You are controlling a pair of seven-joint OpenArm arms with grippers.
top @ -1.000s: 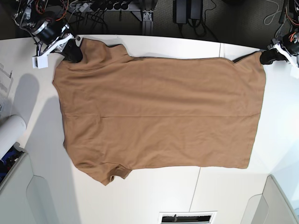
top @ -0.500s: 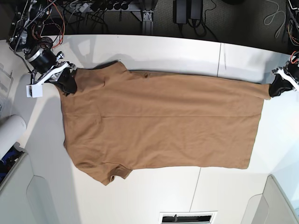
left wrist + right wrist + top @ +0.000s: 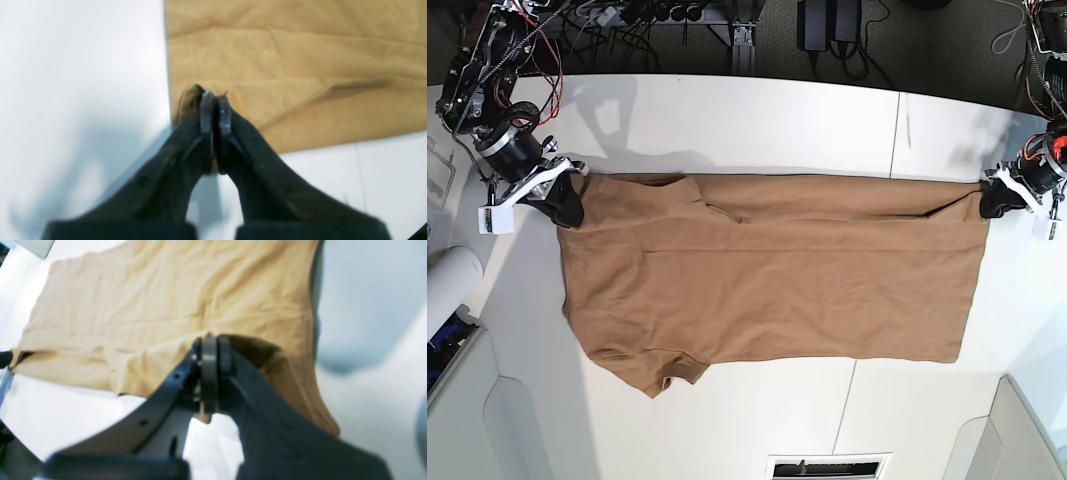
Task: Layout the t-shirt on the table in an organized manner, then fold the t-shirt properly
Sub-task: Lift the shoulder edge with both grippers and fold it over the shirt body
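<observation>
the t-shirt (image 3: 772, 275) lies spread across the middle of the table (image 3: 757, 115), tan, mostly flat, its length running side to side in the base view. the far long edge is lifted and doubled toward the near side, so a fold line shows along the top. the right gripper (image 3: 562, 208) is clamped tight on the shoulder corner at that view's left, cloth pinched between its closed jaws. the left gripper (image 3: 997, 203) is likewise closed on the hem corner at the view's right. from where i stand, the laying-out looks done and the first lengthwise fold is only partway over. the near sleeve (image 3: 662, 372) is not yet tucked, and the crosswise folds remain.
</observation>
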